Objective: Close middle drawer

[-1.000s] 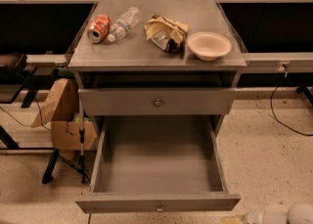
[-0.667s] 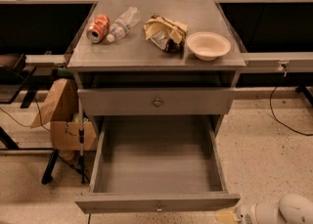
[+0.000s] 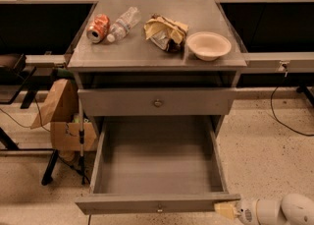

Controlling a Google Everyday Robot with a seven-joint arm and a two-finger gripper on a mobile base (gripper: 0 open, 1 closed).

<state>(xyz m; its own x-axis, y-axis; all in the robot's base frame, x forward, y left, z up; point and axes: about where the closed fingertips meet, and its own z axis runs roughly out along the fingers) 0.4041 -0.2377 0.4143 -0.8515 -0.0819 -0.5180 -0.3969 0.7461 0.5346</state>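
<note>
The middle drawer (image 3: 157, 165) is pulled far out, its bare grey floor showing. The gripper (image 3: 226, 210) is at its front's right end; open or closed, I cannot tell.

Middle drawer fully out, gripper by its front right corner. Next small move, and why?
Probably shift the gripper left along the front panel of the middle drawer, toward its knob, before any push. It sits at the panel's right end, and an off-centre push may skew the open drawer.

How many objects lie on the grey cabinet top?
4: red can and clear plastic bottle left, crumpled snack bag centre, beige bowl right. Gripper: by the front-right corner of the grey middle drawer.
</note>
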